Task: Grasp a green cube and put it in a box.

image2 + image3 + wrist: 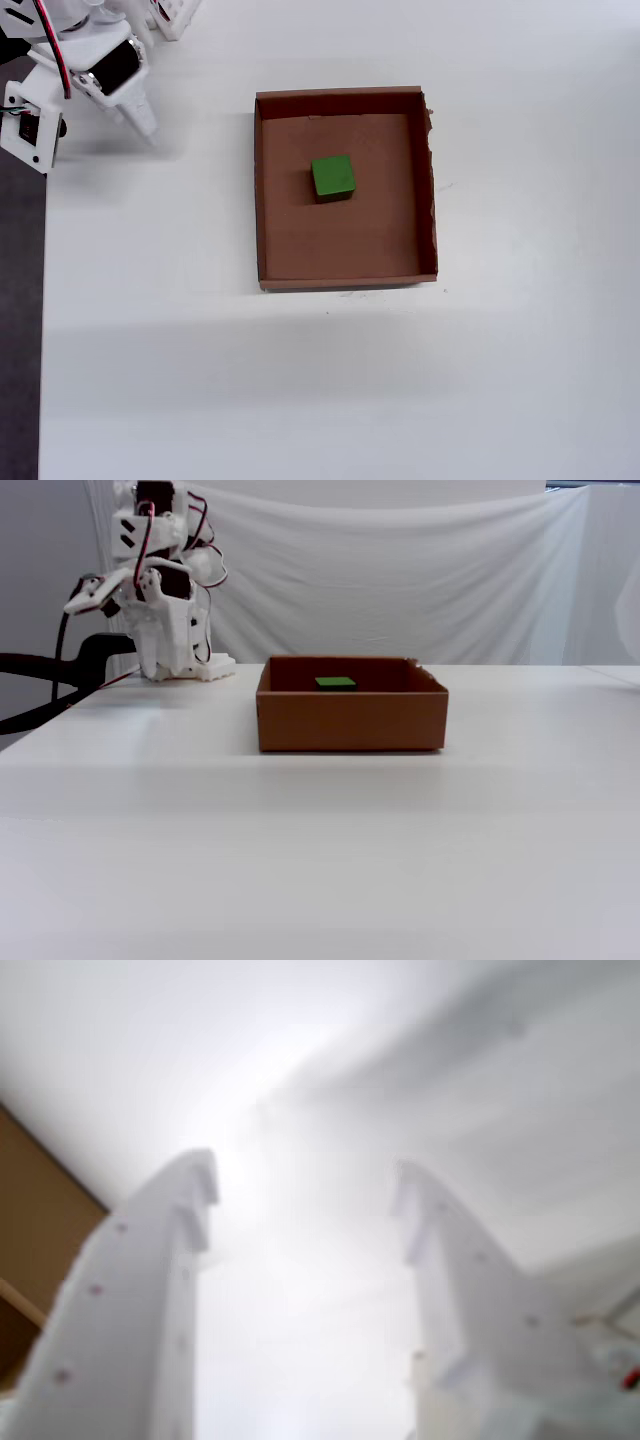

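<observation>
- Smooth white bench (320,860); draped white cloth backdrop (400,580).
- Matte green cube (333,177) inside the brown cardboard box (430,200).
- White plastic end effector (305,1195) spread wide, empty.

Cube (332,177) bright green, plain. Box (345,262) brown cardboard. Table (300,380) white. Arm (160,600) white w/ red+black wires. Backdrop cloth (400,580) white.

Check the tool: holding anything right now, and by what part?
Nothing held. The tool is open in the wrist view with only bare white table between its fingers. The green cube sits free inside the box, away from the arm.
</observation>
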Available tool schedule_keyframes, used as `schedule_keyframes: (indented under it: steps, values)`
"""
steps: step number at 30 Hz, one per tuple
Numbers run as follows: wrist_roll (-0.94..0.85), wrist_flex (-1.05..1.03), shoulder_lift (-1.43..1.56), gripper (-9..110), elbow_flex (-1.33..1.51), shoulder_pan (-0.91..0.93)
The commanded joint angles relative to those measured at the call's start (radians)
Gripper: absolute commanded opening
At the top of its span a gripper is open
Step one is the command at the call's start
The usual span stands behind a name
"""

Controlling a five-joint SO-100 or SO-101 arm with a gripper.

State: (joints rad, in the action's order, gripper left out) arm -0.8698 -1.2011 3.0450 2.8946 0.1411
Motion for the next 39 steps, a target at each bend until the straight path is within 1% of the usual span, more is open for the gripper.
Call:
schedule_keyframes:
  steps: [1,10,39]
  values:
    - [0.026,0.002,0.051,22,0.041,0.023]
    - [0.049,-0.021,0.140,22,0.077,0.077]
    - [0.054,-0.023,0.140,22,0.077,0.081]
